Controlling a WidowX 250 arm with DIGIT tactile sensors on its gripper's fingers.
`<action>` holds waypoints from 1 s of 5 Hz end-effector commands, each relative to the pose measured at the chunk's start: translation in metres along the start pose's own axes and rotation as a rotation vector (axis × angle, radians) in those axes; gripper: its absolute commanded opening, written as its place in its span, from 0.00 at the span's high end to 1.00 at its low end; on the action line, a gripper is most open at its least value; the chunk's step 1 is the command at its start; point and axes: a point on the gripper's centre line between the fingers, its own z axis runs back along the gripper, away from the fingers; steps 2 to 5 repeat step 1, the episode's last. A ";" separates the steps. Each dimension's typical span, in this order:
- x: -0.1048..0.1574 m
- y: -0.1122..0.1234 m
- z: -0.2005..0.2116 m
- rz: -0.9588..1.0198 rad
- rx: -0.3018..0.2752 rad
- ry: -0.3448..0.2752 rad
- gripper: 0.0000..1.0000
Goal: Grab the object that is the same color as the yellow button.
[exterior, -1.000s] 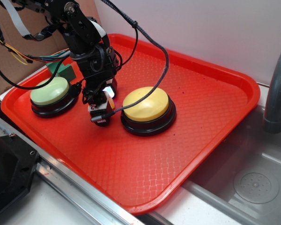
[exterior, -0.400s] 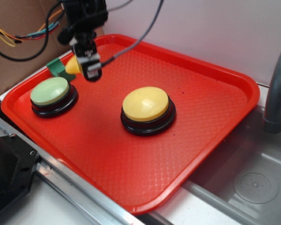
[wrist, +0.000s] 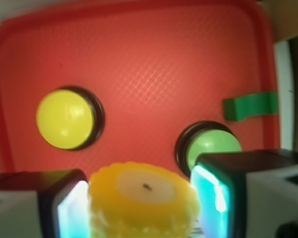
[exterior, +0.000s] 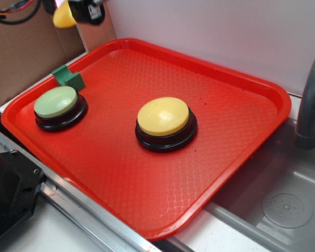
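Sink basin (exterior: 283,210) of grey metal lies nearest, right of the red plastic tray (exterior: 241,136). On the tray sit the large yellow dome button (exterior: 163,116) on its black base and, left of it, the pale green dome button (exterior: 55,102), with a small green block (exterior: 69,77) behind. Farthest and well above the tray, the gripper (wrist: 141,206) is clenched on the small yellow toy corn piece (wrist: 143,198), pale cut end up. It looks light, stiff and bumpy; its ridged sides suit the pads.
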 end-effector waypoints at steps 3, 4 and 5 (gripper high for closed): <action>0.017 0.001 0.006 0.104 0.039 -0.066 1.00; 0.017 0.001 0.006 0.104 0.039 -0.066 1.00; 0.017 0.001 0.006 0.104 0.039 -0.066 1.00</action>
